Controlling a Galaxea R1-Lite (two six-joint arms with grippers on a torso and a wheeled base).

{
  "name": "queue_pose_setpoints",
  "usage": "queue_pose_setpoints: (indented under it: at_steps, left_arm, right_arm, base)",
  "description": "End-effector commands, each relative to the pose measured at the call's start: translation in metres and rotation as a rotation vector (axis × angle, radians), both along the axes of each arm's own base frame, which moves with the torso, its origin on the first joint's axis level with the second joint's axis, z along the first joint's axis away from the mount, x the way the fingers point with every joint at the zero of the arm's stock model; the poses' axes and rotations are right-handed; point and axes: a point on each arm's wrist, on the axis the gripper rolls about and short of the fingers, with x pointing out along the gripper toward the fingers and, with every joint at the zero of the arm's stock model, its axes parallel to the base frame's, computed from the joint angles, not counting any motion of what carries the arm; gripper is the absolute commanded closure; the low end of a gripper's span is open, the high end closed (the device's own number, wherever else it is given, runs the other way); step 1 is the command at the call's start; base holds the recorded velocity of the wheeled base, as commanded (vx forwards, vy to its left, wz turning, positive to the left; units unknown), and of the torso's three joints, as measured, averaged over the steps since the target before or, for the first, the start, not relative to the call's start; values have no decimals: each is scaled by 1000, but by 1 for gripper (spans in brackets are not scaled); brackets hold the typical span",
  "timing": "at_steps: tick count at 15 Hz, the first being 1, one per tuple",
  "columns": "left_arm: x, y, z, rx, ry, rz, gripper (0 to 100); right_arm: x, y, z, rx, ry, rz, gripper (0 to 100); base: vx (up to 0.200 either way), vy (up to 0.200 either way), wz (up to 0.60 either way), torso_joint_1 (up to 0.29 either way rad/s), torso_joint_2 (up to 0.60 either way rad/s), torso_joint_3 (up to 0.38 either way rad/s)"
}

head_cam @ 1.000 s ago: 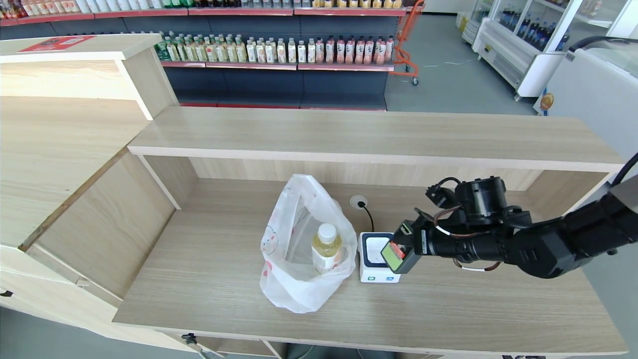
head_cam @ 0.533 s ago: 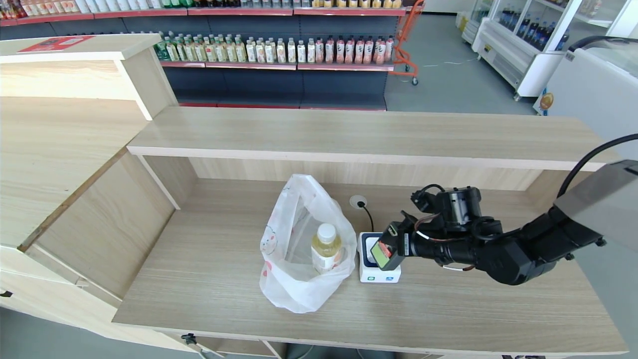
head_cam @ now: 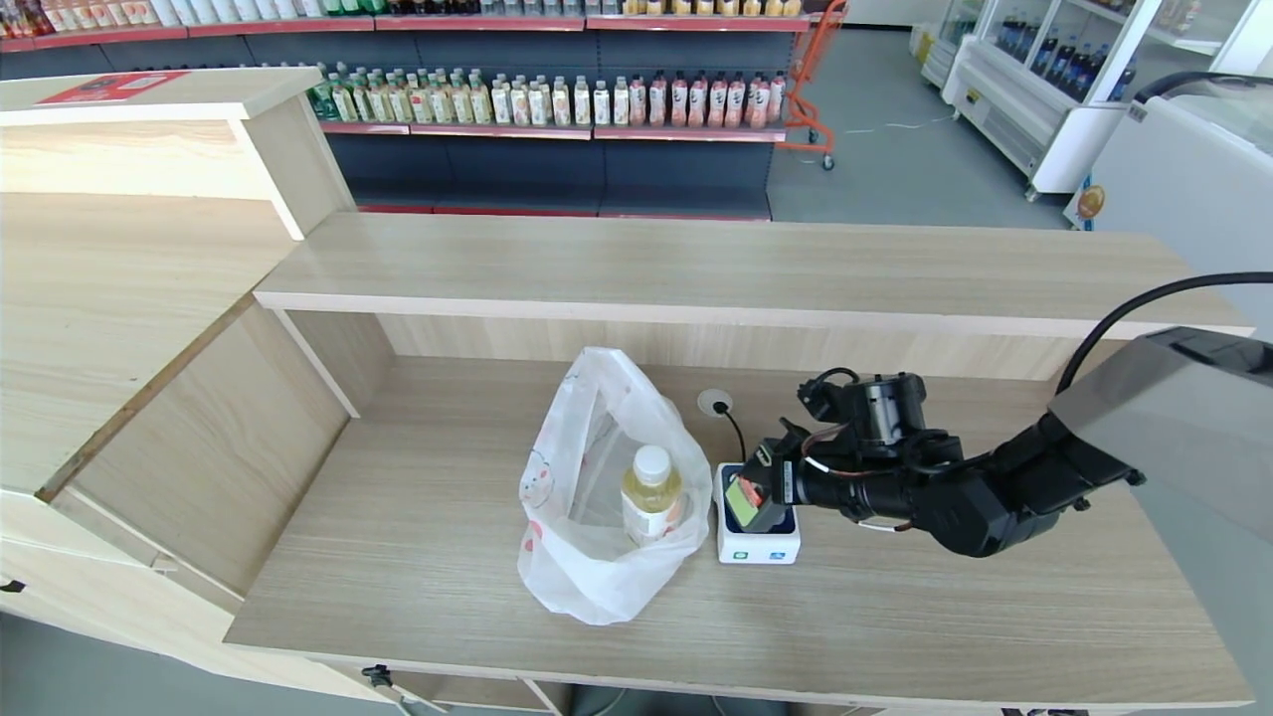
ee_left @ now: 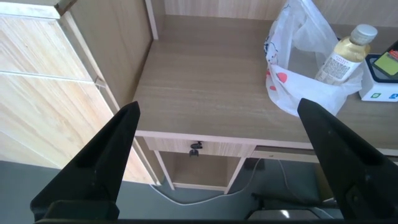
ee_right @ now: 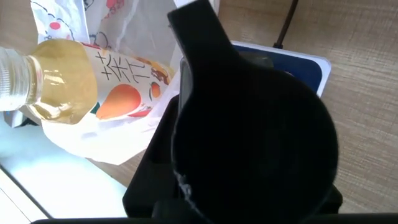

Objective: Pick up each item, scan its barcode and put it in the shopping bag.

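At centre right of the head view, a small green-and-red box (head_cam: 742,496) is held clamped between the jaws of the right gripper (head_cam: 758,489), over the white scanner (head_cam: 756,545). Just left of the scanner, the shopping bag (head_cam: 572,567) stands open with a bottle (head_cam: 651,495) upright inside. The left gripper (ee_left: 219,106) is seen with jaws spread wide and nothing held, above the counter (ee_left: 199,93).
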Motion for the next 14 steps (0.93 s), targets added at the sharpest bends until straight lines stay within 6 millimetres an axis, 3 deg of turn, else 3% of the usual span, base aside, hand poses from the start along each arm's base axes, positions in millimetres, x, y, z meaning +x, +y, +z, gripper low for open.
queue_pose_setpoints:
  at_steps: [1, 8, 12, 14]
  left_arm:
    - [0, 0, 0, -1, -1, 0, 0]
    - [0, 0, 0, -1, -1, 0, 0]
    - [0, 0, 0, -1, -1, 0, 0]
    - [0, 0, 0, -2, -1, 0, 0]
  right_arm:
    - [4, 2, -4, -2, 3, 0, 100]
    - [4, 2, -3, -2, 3, -15, 100]
    - [-17, 5, 42, 101, -33, -29, 100]
    - [-41, -5, 70, 103, -88, -17, 100]
  base:
    - [0, 0, 0, 0, 0, 0]
    - [0, 0, 0, 0, 0, 0]
    - [0, 0, 0, 0, 0, 0]
    - [0, 0, 0, 0, 0, 0]
